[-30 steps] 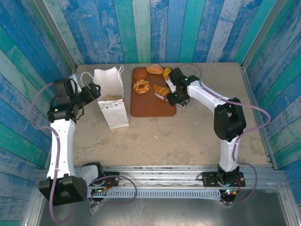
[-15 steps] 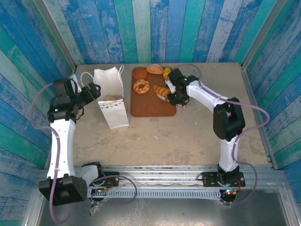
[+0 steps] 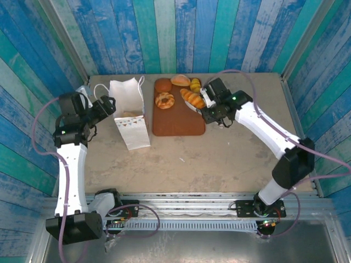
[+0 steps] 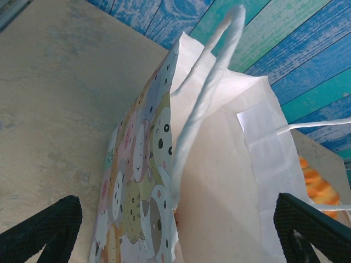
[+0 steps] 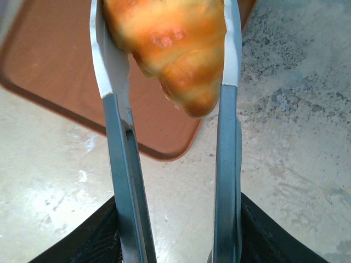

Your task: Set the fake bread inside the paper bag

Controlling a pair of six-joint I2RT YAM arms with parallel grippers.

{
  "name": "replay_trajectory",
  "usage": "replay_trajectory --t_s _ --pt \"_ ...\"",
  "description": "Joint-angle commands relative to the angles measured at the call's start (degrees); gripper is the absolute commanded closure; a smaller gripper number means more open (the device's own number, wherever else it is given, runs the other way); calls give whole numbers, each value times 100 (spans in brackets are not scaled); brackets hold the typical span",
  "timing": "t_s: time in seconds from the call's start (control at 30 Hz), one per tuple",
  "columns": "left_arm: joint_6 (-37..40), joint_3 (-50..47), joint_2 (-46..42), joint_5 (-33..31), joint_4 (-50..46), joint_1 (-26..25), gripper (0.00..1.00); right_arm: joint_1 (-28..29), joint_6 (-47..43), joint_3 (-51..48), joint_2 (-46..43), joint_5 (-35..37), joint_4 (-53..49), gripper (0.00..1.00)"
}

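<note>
The white paper bag (image 3: 130, 118) stands upright left of the brown board (image 3: 175, 125), mouth open. In the left wrist view the paper bag (image 4: 219, 181) shows its cartoon-animal side and white inside. My left gripper (image 3: 104, 107) is open at the bag's left rim, and the rim lies between the fingers of the left gripper (image 4: 178, 235). My right gripper (image 3: 208, 108) is shut on metal tongs (image 5: 118, 137), which clamp a golden croissant-shaped fake bread (image 5: 170, 44) above the board's right edge (image 3: 192, 98). A bagel (image 3: 164, 100), a round bun (image 3: 163, 85), a roll (image 3: 180, 80) and a small yellow piece (image 3: 195, 84) lie at the board's far end.
Blue and green plank walls close in the table on three sides. Bare table surface (image 3: 219, 153) lies in front of the board and bag. The board's near right corner (image 5: 164, 148) is under the tongs.
The tongs have closed on the croissant-shaped bread and lifted it off the board, a little towards the back. The right arm's elbow swung out to the right. The left arm barely moved.
</note>
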Motion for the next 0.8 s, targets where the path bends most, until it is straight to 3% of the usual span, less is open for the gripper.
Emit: replay_trajectory --t_s 0.0,0.47,0.77 --pt "-149 132 -181 -174 -20 -9 6 290 528 -71 -497 97 -221 51" --pt "-494 -303 -208 269 313 -10 0 1394 1932 712 -1657 575 -1578 52" --pt "-603 -546 16 715 767 -8 12 2053 2448 1607 -1707 374 -1605 54"
